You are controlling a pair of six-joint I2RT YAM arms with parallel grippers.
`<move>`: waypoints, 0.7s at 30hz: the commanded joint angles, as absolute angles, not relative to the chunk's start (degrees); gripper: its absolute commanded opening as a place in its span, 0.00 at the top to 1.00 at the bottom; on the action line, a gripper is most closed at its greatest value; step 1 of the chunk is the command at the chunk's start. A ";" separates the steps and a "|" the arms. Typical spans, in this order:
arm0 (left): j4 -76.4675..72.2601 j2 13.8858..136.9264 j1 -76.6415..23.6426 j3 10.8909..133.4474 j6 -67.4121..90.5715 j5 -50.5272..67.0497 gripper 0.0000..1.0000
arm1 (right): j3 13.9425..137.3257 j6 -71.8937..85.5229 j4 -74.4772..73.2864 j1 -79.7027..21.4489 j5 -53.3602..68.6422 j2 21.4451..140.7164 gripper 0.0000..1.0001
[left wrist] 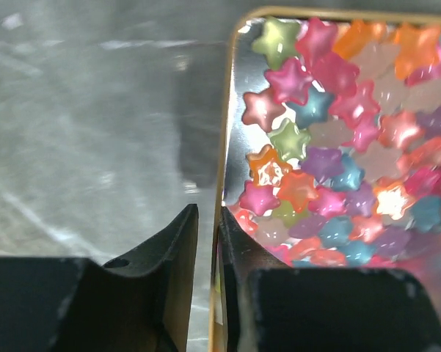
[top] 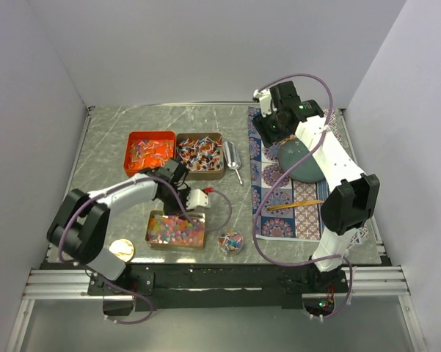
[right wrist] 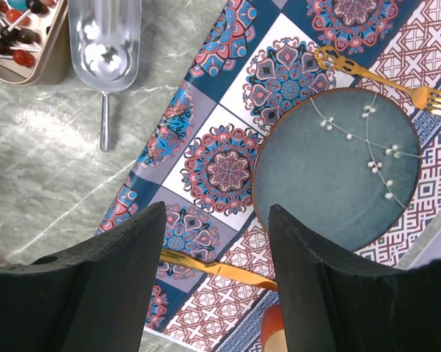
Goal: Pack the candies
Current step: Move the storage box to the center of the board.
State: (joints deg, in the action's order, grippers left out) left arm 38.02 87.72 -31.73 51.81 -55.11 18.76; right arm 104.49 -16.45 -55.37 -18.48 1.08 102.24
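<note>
Pink, orange, teal, purple glossy star-shaped candies (left wrist: 323, 163) in gold-rimmed tin (left wrist: 224, 147)

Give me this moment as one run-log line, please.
left fingers straddle gold tray rim beside star candies, nearly closed | right fingers open, empty, above placemat

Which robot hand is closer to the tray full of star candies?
The left. The left gripper straddles the rim of the star candy tray with its fingers. The right gripper hangs far off to the right, open above the teal plate on the patterned mat.
</note>
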 commanded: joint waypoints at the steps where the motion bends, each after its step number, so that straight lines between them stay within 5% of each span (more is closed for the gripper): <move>1: 33.40 91.49 -27.87 56.42 -60.28 16.70 0.77 | 104.06 -17.31 -54.84 -18.11 0.62 98.79 0.35; 12: 33.04 100.98 -22.59 68.55 -67.14 16.61 0.73 | 104.50 -17.58 -54.67 -18.11 0.44 99.40 0.35; 21: 50.70 87.03 -22.59 82.70 -58.82 25.58 0.37 | 102.05 -20.56 -55.90 -17.40 4.56 97.91 0.36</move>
State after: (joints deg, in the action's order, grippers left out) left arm 43.11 98.59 -22.50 76.79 -63.29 19.55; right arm 103.79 -17.85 -55.29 -18.35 1.41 101.73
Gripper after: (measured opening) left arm 0.583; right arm 0.647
